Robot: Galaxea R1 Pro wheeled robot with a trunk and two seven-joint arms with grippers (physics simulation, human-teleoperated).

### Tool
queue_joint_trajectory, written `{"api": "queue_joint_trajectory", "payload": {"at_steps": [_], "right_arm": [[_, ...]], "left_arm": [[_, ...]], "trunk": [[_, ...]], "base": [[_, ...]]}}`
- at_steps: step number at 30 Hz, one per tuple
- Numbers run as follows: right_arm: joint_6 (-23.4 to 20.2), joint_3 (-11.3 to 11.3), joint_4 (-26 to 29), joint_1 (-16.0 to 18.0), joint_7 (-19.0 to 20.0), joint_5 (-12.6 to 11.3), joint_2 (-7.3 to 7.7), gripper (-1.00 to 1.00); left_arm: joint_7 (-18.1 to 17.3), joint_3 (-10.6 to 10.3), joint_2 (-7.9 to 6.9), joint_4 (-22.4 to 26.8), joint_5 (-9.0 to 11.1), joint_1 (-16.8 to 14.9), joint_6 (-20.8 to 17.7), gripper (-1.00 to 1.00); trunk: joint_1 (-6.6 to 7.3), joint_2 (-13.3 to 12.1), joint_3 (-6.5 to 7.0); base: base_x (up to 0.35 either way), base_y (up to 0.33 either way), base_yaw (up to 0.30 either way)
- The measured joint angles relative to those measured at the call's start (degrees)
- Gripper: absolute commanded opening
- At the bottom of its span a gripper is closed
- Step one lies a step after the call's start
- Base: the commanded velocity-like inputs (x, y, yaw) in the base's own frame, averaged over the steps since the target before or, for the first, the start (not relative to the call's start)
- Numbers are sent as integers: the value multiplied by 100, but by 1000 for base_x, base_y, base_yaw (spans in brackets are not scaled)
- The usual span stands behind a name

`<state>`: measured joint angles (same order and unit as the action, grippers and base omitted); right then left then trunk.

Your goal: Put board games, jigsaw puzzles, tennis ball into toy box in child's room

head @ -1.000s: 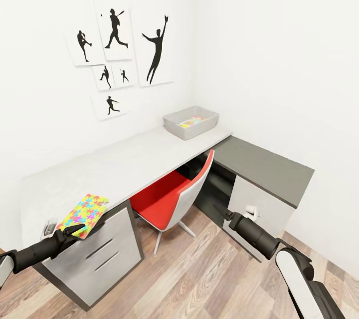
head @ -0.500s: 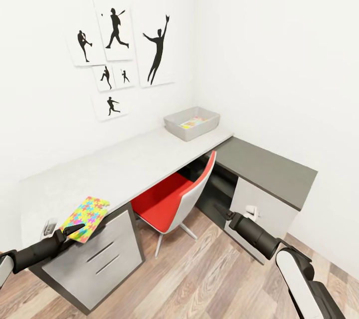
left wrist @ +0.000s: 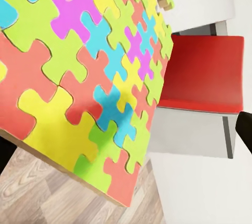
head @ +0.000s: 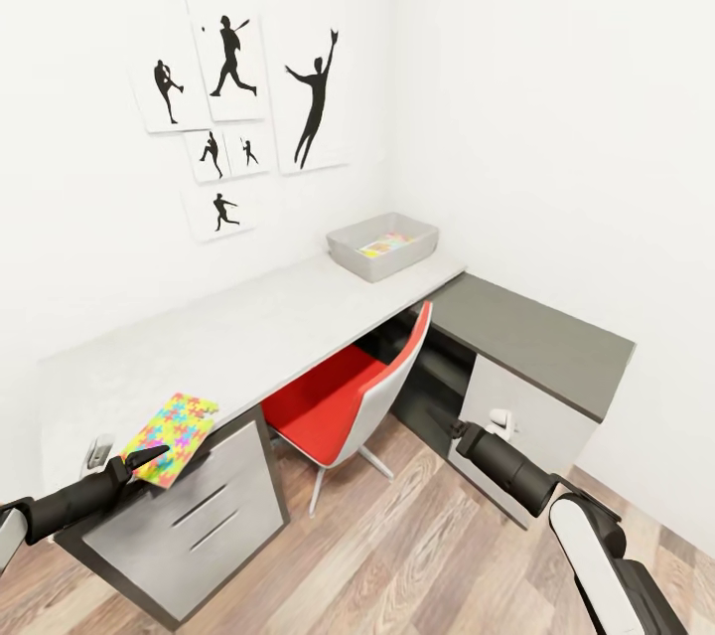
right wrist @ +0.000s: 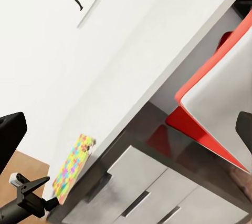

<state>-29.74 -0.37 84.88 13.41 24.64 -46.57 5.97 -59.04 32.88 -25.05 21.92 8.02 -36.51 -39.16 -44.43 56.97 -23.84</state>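
The jigsaw puzzle lies at the table's near left edge, its long axis running near-left to far-right, one end overhanging. The left gripper is open at its near end. Since the earlier frame the whole view has shifted slightly. The right gripper's fingers are too foreshortened to judge. The toy box sits at the far right, with a second puzzle partly hidden inside it.

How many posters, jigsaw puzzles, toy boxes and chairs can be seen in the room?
Posters: 6
Jigsaw puzzles: 2, one at the left gripper, one in the toy box
Toy box: 1
Red chair: 1
Total: 10
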Motion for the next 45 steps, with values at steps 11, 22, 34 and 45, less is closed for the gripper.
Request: {"api": "queue_joint_trajectory", "payload": {"at_steps": [11,22,34,45], "right_arm": [[4,-2,0,0,-1,-1,0,100],[9,-2,-6,0,-1,-2,0,100],[9,-2,-8,0,-1,6,0,100],[9,-2,-9,0,-1,7,0,100]], "left_arm": [[-6,17,1,3,67,-2,-51,-100],[-14,0,1,0,11,0,-2,-100],[-18,-5,0,0,5,0,5,-100],[-26,-7,0,4,5,0,5,-100]], "trunk": [[-1,0,0],[152,-280,125],[416,-762,341],[658,-1203,539]], "base": [[15,7,0],[0,0,0],[0,0,0],[0,0,0]]}}
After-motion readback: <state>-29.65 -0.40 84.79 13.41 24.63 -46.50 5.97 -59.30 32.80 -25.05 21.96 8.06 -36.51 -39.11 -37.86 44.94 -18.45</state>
